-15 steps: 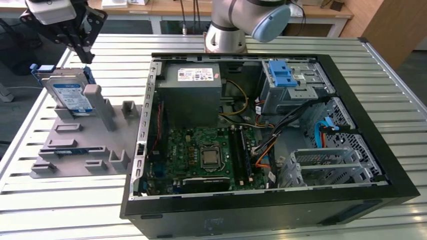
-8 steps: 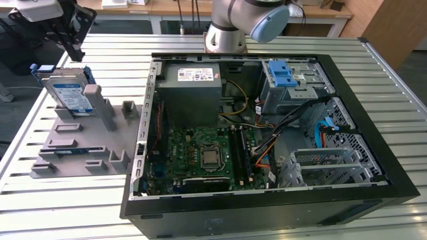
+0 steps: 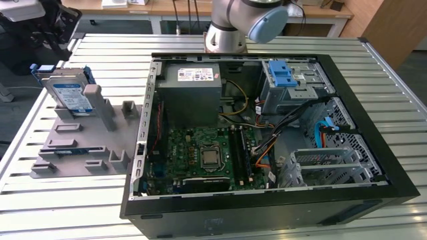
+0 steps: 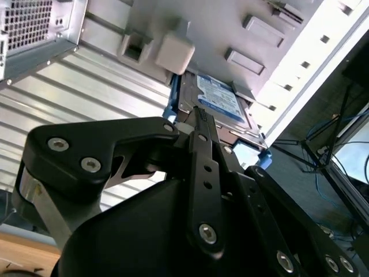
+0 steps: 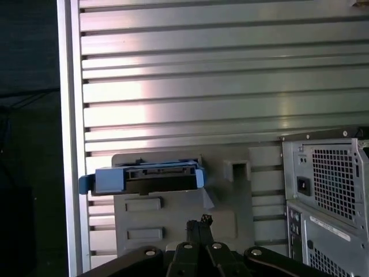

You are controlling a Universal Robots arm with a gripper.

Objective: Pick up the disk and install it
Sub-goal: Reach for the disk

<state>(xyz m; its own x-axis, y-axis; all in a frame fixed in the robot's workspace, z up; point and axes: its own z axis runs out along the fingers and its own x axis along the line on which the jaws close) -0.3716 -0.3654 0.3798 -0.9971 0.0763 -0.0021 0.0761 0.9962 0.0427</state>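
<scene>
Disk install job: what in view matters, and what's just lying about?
Job: disk, upright in the grey holder; gripper, shut, not touching it; open computer case.
Lying about: power supply; motherboard; slatted table.

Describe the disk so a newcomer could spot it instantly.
To the exterior view's left of the open computer case, a grey fixture plate lies on the slatted table. At its far end the disk stands on edge against a grey post. It is silver with a white-and-blue label in a blue carrier; the case's blue latch bracket has no label.
</scene>
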